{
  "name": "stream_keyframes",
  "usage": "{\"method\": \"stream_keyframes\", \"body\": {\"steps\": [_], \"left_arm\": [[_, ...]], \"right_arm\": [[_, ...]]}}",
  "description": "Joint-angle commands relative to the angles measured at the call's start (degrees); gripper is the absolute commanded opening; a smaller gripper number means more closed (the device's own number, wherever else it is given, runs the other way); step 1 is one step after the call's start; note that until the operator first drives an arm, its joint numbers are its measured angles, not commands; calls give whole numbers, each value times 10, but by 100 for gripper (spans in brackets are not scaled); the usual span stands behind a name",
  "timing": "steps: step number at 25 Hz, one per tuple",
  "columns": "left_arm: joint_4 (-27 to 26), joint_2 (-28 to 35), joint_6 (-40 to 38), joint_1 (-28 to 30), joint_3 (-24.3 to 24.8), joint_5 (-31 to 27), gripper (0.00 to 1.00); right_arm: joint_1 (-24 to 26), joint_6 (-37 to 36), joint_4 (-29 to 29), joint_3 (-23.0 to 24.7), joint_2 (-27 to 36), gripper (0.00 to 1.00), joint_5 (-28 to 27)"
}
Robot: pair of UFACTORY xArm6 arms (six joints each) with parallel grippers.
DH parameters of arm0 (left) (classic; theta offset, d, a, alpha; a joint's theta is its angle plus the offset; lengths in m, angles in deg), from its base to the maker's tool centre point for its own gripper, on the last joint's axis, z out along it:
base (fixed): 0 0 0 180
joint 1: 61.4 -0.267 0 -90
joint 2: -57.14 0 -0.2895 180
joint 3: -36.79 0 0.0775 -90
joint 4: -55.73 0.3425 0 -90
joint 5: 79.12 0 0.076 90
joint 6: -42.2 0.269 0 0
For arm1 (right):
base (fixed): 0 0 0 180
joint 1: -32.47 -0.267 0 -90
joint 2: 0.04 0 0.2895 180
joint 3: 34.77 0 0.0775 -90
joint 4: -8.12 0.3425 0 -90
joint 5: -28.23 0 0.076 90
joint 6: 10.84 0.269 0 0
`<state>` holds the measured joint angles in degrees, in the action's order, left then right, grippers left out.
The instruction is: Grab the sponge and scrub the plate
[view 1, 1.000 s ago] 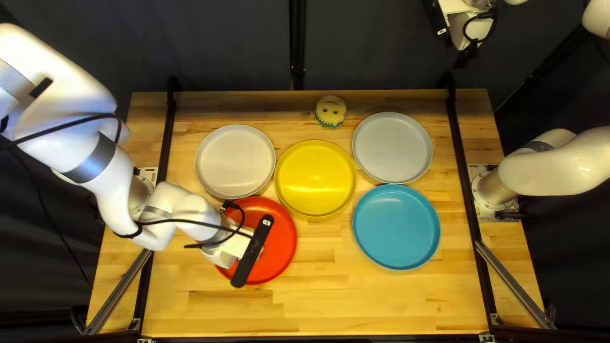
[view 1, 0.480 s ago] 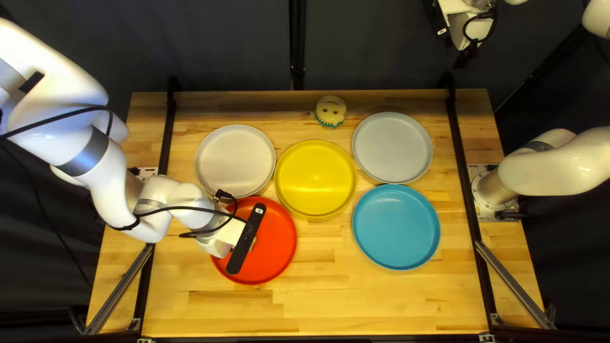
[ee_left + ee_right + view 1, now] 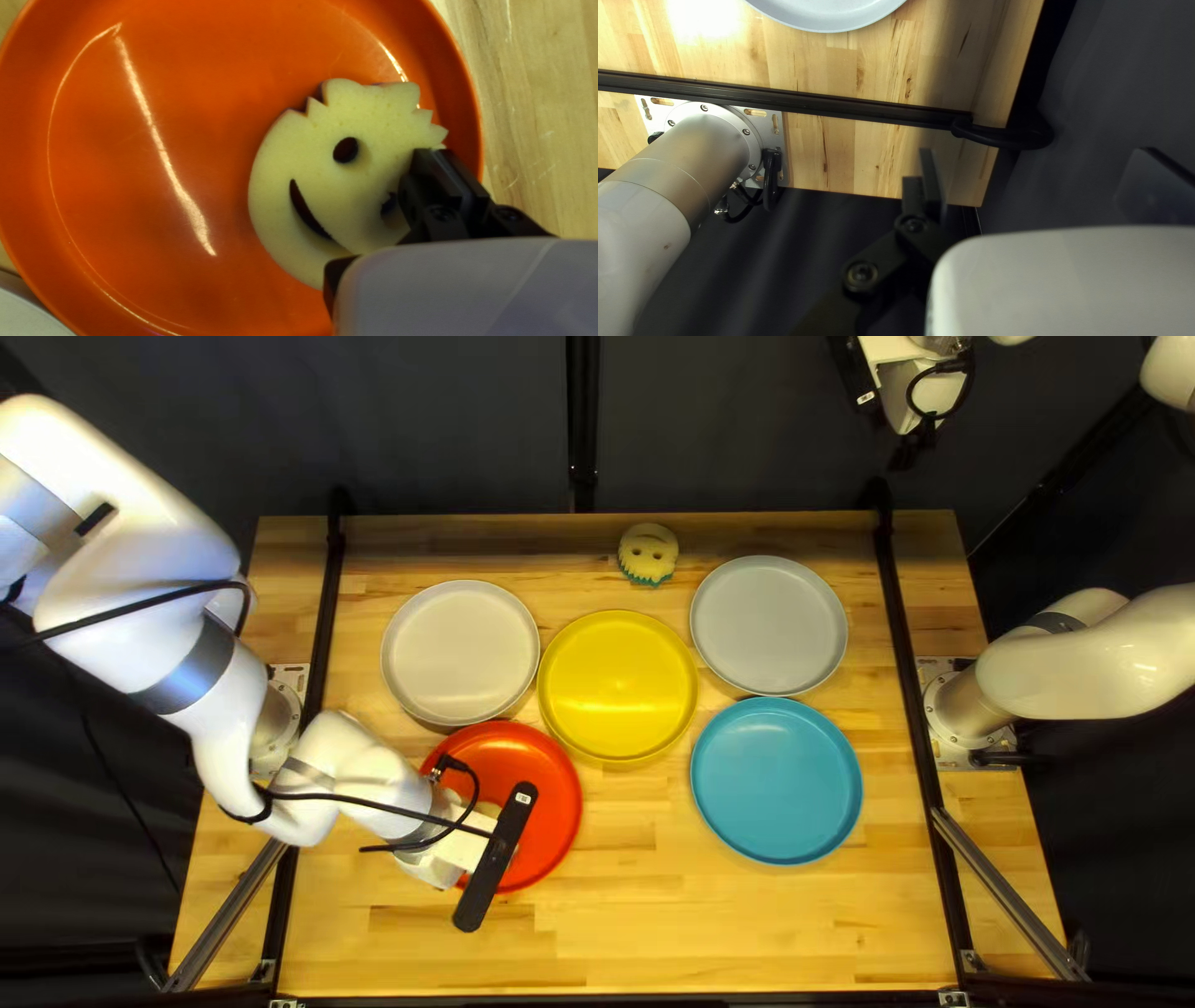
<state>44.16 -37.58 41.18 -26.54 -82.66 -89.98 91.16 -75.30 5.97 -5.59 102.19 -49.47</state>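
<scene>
Sponge (image 3: pixel 280 186): round, pale yellow, with two eye holes, a curved mouth slit and a jagged edge. Location: over the red plate (image 3: pixel 548 765), toward one side of it; contact with the plate's floor cannot be confirmed from these views.

Left gripper (image 3: pixel 479 819): fingers drawn close together, pinching the sponge near its rim, beside one eye hole. The left arm (image 3: pixel 361 759) reaches in from the table's left edge, its wrist above the red plate.

Right gripper (image 3: pixel 915 451): fingers spread wide, nothing between them. It is raised beyond the table's far edge, well apart from all the plates.

Other items: a white plate (image 3: pixel 461 651) sits just beyond the red one; a yellow plate (image 3: pixel 616 685) stands near the middle of the table (image 3: pixel 697 933). At the right of the top left view are a gray plate (image 3: pixel 768 625) and, nearer the table's near edge, a blue plate (image 3: pixel 776 780). A second sponge (image 3: pixel 647 550), with a teal jagged edge, lies near the table's far edge, between the white and gray plates.
</scene>
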Motion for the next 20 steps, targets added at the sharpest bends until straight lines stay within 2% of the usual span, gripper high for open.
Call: {"method": "stream_keyframes", "body": {"steps": [1,4,7,12,17,20], "left_arm": [[-38,30,40,-13,33,0,0],[-58,47,65,-25,51,-5,0],[-61,46,66,-25,48,-7,0],[-51,2,53,-13,0,-6,0],[0,-30,8,-3,-53,-19,0],[2,-57,14,1,-80,-16,0]], "right_arm": [[0,0,0,0,0,100,0],[0,0,0,0,0,100,0],[0,0,0,0,0,100,0],[0,0,0,0,0,100,0],[0,0,0,0,0,100,0],[0,0,0,0,0,100,0]]}}
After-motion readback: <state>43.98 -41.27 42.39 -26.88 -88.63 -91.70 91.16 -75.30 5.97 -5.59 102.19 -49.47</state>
